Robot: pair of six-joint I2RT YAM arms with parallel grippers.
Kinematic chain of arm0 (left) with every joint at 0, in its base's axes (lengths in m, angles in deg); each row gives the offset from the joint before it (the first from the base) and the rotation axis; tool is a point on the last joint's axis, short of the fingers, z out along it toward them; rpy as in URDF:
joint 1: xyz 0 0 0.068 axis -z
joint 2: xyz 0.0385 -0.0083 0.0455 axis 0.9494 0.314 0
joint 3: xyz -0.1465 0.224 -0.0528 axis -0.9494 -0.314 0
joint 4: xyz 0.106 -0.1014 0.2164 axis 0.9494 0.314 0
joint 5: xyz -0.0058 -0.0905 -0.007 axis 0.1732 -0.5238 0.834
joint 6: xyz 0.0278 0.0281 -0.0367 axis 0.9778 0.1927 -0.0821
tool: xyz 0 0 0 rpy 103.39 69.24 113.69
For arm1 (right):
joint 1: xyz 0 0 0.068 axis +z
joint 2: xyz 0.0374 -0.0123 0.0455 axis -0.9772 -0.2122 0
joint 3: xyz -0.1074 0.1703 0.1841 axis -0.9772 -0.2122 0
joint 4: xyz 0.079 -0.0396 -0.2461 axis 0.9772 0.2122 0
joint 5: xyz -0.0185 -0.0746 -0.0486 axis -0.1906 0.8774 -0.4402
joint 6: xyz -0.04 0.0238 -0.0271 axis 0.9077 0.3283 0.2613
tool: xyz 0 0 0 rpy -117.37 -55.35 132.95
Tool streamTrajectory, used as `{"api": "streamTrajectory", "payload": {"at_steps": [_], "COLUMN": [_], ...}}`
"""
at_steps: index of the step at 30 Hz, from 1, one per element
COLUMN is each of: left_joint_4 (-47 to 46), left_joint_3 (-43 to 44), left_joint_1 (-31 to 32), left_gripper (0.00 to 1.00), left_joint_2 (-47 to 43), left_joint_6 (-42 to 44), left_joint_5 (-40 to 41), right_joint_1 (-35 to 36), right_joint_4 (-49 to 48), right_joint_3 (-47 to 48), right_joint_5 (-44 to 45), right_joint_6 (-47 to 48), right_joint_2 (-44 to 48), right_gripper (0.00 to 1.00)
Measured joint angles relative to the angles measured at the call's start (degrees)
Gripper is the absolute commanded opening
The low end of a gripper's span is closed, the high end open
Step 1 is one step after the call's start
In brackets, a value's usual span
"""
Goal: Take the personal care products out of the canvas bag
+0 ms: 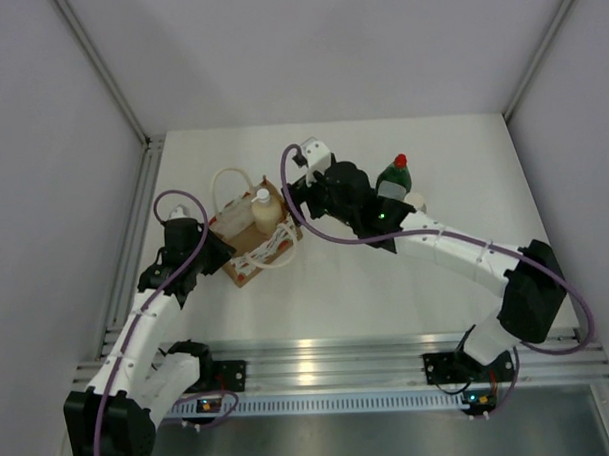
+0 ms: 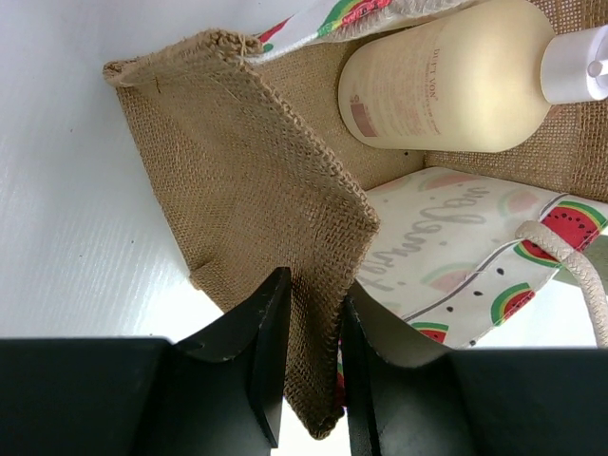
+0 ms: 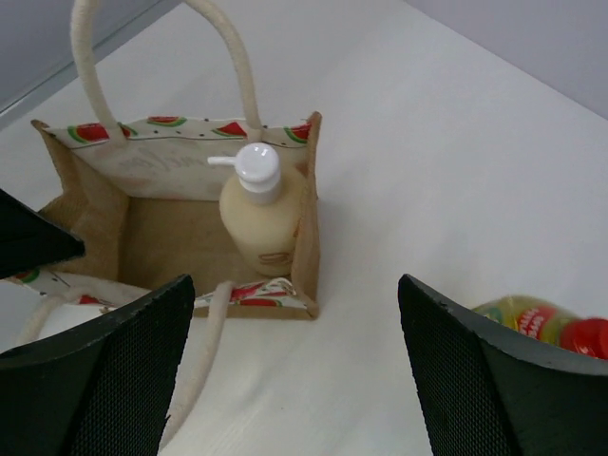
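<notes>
The canvas bag (image 1: pixel 244 258) stands open on the table, with the cream pump bottle (image 1: pixel 266 211) upright inside it. My left gripper (image 1: pixel 211 253) is shut on the bag's burlap side wall (image 2: pixel 237 171), and the pump bottle (image 2: pixel 446 81) shows beyond it. My right gripper (image 1: pixel 298 193) is open and empty, hovering just right of the bag (image 3: pixel 306 218) and the pump bottle (image 3: pixel 258 214). The dark green bottle (image 1: pixel 393 177) stands right of the right wrist, with a white-capped cream bottle (image 1: pixel 416 199) beside it. The yellow bottle with red cap (image 3: pixel 532 318) lies at the right.
White rope handles (image 1: pixel 228 186) rise from the bag and one loops out over the table (image 3: pixel 204 361). A metal rail (image 1: pixel 135 234) runs along the left edge, and grey walls close in the table.
</notes>
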Motion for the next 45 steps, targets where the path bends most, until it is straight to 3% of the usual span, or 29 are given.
{"api": "streamTrajectory", "payload": {"at_steps": [10,20,30,41,45], "left_joint_4": [0.00,0.02,0.04,0.04,0.02], "left_joint_3": [0.00,0.00,0.00,0.00,0.00], "left_joint_1": [0.00,0.00,0.00,0.00,0.00], "left_gripper": [0.31,0.31,0.31,0.31,0.31], "left_joint_2": [-0.09,-0.15,-0.26,-0.22,-0.22], "left_joint_6": [0.15,0.52,0.87,0.94,0.94], "left_joint_5": [-0.20,-0.42,-0.39,-0.39,-0.39], "right_joint_1": [0.57,0.33,-2.38,-2.49,-2.56], "right_joint_4": [4.35,8.50,10.12,10.05,10.03], "right_joint_3": [17.07,26.62,28.24,30.93,32.81], "right_joint_5": [-12.81,-14.23,-19.69,-19.91,-19.98], "right_joint_6": [4.94,7.76,10.27,13.46,13.46], "right_joint_2": [-15.21,-25.66,-29.97,-33.99,-35.39], "right_gripper": [0.74,0.67,0.63,0.60,0.55]}}
